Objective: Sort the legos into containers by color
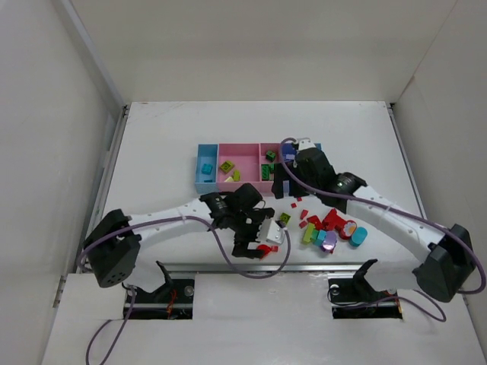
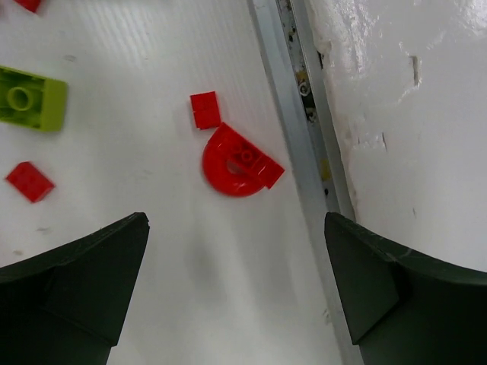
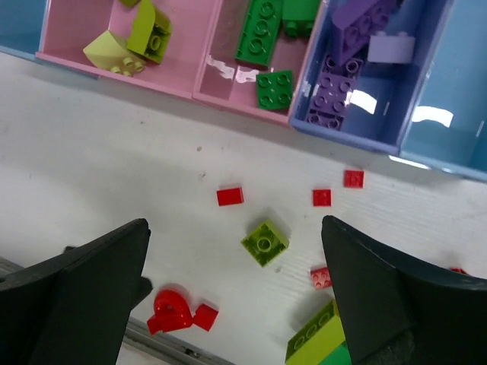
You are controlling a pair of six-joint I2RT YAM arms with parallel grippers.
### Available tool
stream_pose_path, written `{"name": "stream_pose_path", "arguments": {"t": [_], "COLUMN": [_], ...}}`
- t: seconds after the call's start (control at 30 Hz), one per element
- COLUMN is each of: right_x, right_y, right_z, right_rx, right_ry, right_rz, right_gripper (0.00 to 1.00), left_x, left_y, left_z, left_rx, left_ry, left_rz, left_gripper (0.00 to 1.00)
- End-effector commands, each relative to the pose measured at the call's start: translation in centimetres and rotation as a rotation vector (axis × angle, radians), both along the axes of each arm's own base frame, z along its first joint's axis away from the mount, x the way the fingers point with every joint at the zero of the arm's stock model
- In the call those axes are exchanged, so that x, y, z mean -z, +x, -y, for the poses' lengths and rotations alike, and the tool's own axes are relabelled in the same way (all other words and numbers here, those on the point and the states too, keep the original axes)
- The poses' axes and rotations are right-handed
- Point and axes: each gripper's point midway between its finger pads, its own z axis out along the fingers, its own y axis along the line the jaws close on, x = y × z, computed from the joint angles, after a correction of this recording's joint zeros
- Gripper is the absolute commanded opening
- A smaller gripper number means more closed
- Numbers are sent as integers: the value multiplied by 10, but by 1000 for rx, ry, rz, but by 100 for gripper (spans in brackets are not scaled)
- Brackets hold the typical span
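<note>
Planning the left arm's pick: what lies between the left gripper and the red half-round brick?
Nothing: the left wrist view shows only bare table between the open left gripper and the red half-round brick. A small red brick lies beyond it.

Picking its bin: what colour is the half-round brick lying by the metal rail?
The half-round brick is red, clearest in the left wrist view.
</note>
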Motion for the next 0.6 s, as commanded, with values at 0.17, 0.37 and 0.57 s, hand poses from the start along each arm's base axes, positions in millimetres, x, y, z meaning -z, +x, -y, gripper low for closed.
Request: {"name": "stream_pose_path", "arguments": {"t": [0.17, 0.37, 0.57], "right_x": [-26, -27, -34], "right_y": [-17, -22, -26], "right_z": [33, 37, 47], "right_rx": [131, 131, 150], "right_ry": [100, 115, 107], "right_rz": [121, 136, 165], "right_gripper": [100, 100, 100], "left_x": [34, 52, 77], "left_y": [-23, -4, 19], "left_z": [15, 28, 23], "left_rx": [-280, -472, -629], "left_ry": [102, 140, 230], "left_rz": [-104, -120, -60], "left_gripper": [100, 90, 69]}}
